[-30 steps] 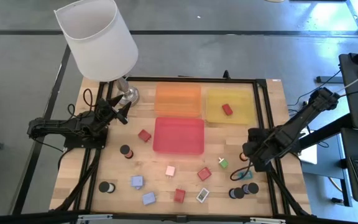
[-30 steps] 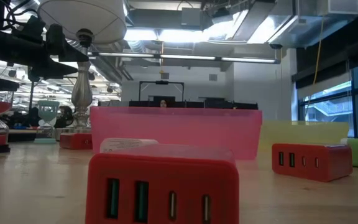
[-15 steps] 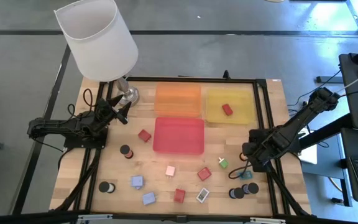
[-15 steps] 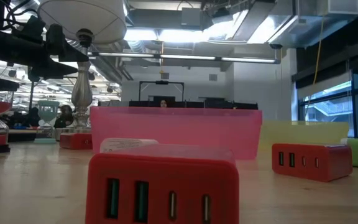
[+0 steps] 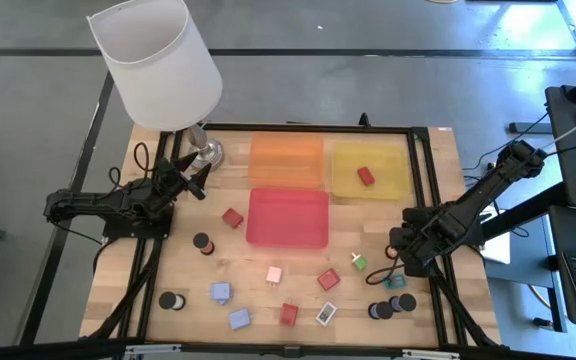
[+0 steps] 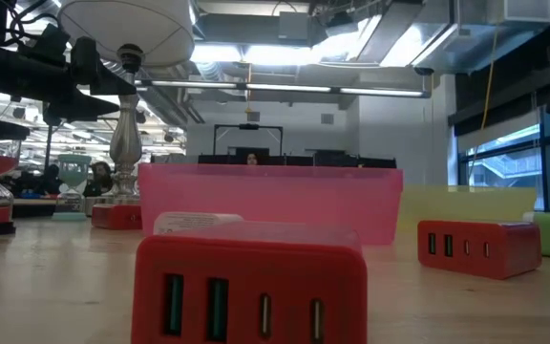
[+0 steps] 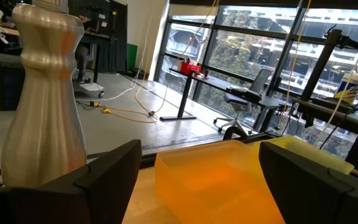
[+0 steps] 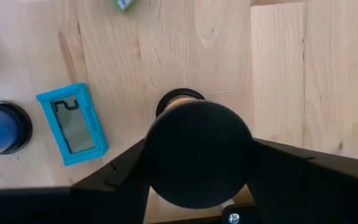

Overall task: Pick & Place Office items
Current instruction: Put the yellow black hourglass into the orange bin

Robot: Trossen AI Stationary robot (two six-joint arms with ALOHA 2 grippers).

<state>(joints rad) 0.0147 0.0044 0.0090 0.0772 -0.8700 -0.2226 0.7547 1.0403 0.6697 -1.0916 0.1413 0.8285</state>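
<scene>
Right wrist view: gripper point(image 8: 197, 163) seemingly around black cylinder point(image 8: 197, 152).

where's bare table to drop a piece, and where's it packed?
Free: wood between the left gripper and the pink tray, apart from one red block. Packed: front right, around the right gripper, with black cylinders and a teal rectangle.

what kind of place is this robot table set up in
Most likely an open-plan office or lab. The left wrist view shows desks, an office chair and tall windows; the low view looks across the wooden table to exposed ceiling ducts.
</scene>
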